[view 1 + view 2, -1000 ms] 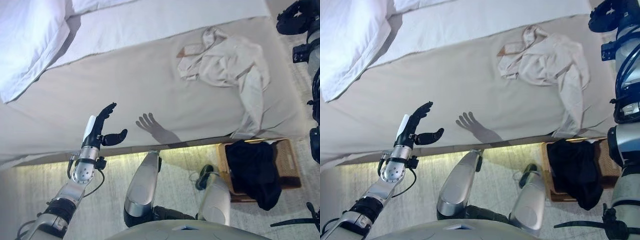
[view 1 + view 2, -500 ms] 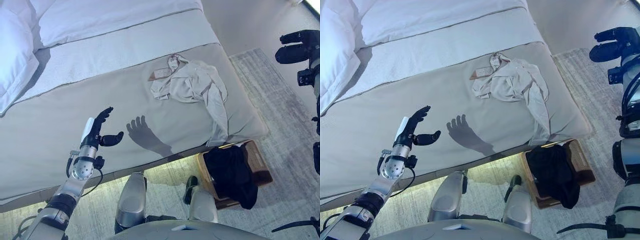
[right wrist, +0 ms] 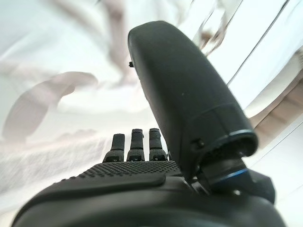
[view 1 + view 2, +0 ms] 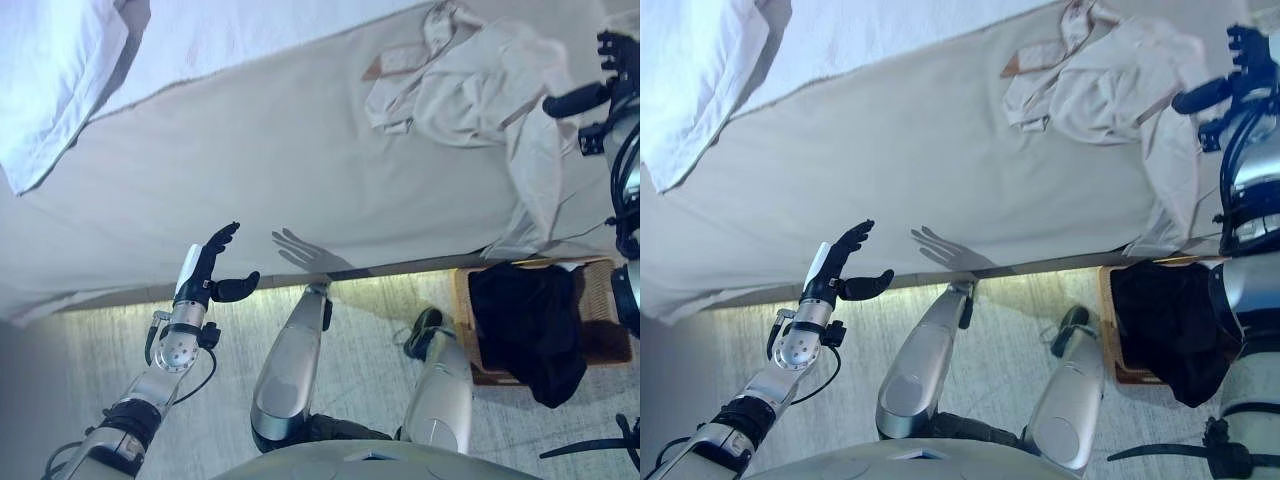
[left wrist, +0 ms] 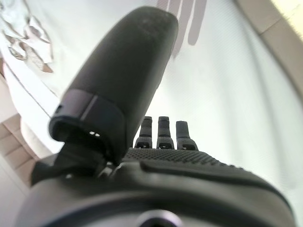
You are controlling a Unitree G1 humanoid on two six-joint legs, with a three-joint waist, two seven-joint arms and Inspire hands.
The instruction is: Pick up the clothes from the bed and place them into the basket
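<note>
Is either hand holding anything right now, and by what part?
Nothing is held. The left hand and right hand are both open; the shirt lies on the bed.

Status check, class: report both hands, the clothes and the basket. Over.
Left hand open, empty, at bed edge. Right hand open above beige garment, not gripping. Dark garment already in basket. Nothing blocking.

Silver-grey arm, dark robot hand [image 4: 213, 268], white cover on back of hand.

Crumpled beige shirt [image 4: 470, 90] on bed [image 4: 250, 170], sleeve trailing over edge; black garment [image 4: 528, 325] draped in brown basket [image 4: 598, 345] on floor beside bed.
</note>
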